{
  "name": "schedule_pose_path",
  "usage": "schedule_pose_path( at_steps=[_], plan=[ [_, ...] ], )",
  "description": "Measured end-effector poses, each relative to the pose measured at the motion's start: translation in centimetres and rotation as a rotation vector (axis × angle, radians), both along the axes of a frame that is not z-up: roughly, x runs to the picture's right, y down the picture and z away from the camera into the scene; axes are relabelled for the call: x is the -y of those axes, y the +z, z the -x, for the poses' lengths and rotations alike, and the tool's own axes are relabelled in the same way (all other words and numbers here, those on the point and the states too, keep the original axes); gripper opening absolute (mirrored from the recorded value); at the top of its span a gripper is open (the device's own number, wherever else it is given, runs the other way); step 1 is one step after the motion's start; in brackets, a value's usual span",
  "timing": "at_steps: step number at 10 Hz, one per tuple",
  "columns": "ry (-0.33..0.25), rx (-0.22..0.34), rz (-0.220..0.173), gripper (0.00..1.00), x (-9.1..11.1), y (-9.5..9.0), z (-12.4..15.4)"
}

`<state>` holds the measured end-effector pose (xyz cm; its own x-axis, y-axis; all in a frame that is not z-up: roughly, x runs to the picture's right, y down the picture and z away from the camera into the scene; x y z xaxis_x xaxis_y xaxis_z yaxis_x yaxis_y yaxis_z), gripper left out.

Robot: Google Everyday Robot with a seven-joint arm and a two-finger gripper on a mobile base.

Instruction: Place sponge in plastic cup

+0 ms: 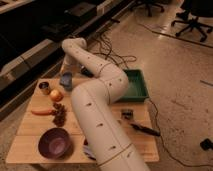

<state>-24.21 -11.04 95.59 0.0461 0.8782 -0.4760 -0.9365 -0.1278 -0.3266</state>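
A pale blue-grey plastic cup (66,81) stands near the back left edge of the wooden table (30,131). My gripper (65,71) hangs down onto its mouth from the bent white arm (95,75). A blue-grey patch at the cup's top may be the sponge, but I cannot tell it apart from the cup or the gripper.
Left of the cup are a small metal cup (44,87), an orange fruit (56,95), a carrot (42,112) and grapes (61,116). A purple bowl (55,142) sits at the front. A green tray (136,86), a black block (127,114) and a dark tool (145,130) lie to the right.
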Motion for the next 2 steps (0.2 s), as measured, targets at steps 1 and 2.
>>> schedule_pose_path(
  at_steps=[1, 2],
  plan=[
    [-0.003, -0.002, 0.004, 0.0, -0.1, 0.1, -0.02],
    [-0.004, -0.003, 0.006, 0.02, -0.08, 0.08, 0.0]
  ],
)
